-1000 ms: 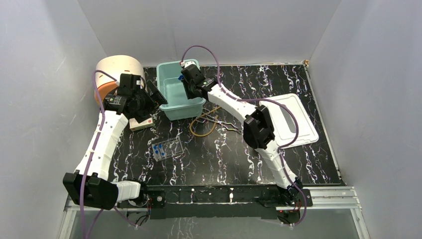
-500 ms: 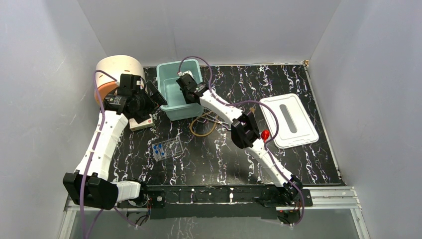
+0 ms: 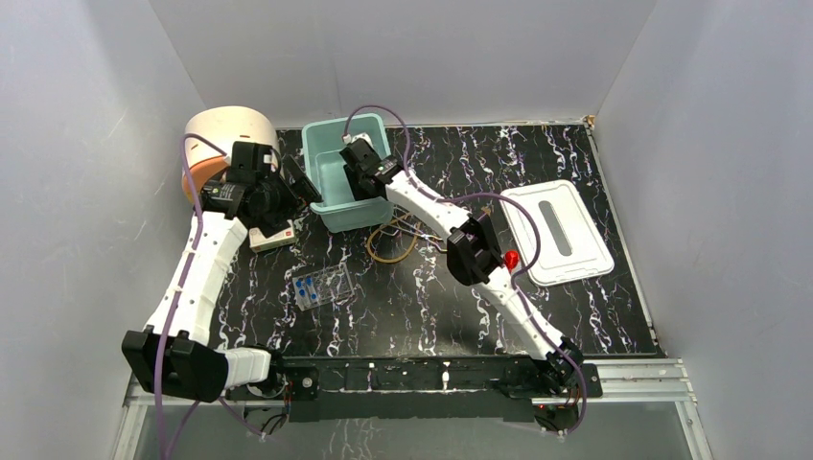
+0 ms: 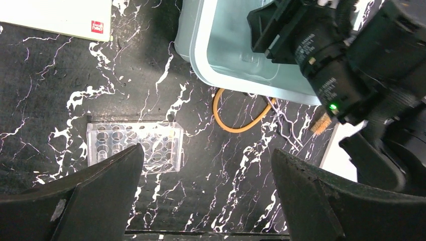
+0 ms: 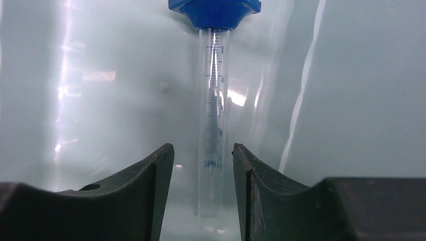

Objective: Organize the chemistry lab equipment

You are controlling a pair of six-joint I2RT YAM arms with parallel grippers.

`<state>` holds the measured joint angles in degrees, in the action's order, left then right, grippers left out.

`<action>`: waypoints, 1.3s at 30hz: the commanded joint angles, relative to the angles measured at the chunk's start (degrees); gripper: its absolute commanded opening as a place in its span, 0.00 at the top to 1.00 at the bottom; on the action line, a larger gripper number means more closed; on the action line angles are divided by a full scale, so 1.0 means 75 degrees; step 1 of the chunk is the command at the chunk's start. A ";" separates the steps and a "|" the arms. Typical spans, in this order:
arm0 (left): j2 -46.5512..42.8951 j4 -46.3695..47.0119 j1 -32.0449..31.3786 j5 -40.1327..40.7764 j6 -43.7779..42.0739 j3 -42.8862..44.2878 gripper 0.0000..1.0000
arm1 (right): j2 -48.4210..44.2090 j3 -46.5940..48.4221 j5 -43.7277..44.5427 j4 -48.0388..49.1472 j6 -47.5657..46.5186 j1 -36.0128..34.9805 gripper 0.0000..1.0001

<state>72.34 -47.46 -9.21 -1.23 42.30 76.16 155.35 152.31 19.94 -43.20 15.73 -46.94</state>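
Inside bin (image 3: 355, 216), right end effector (image 5: 202, 150) — measuring cylinder released

Surface: black tabletop (image 3: 594, 316), veined in white.
10 o'clock: cream-and-orange drum (image 3: 219, 129), set at the corner.
11 o'clock: teal tub (image 3: 357, 214).
9 o'clock: white box (image 3: 273, 237), red-labelled.
8 o'clock: clear rack (image 3: 323, 286), laid flat.
Centre: amber tubing loop (image 3: 388, 251).
3 o'clock: white lid (image 3: 561, 235), laid flat.

The table (image 3: 594, 311) is viewed from above and behind; the teal bin (image 3: 331, 182), at eleven o'clock, is shared with both wrist views.
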 commanded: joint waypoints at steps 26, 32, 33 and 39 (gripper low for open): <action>-0.0574 0.2470 0.0021 0.0703 -0.0977 -0.0343 0.02 | -0.8527 -0.6195 0.1237 -0.0474 -0.0070 0.0839 0.11; -0.0451 0.2984 0.0021 0.0482 -0.1127 -0.0358 0.02 | -0.9714 -0.7647 0.1595 -0.1376 0.0687 0.1462 0.11; -0.0457 0.3124 0.0021 0.0436 -0.1129 -0.0416 0.02 | -0.9931 -0.7976 0.1593 -0.1444 0.0820 0.1551 0.10; -0.0621 0.3644 0.0021 0.0686 -0.0639 -0.0708 0.02 | -1.1166 -0.9704 0.0966 -0.1573 0.1812 0.1873 0.09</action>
<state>69.19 -24.29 -9.21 3.01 35.64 72.38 76.77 84.79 29.39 -53.15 22.72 -33.61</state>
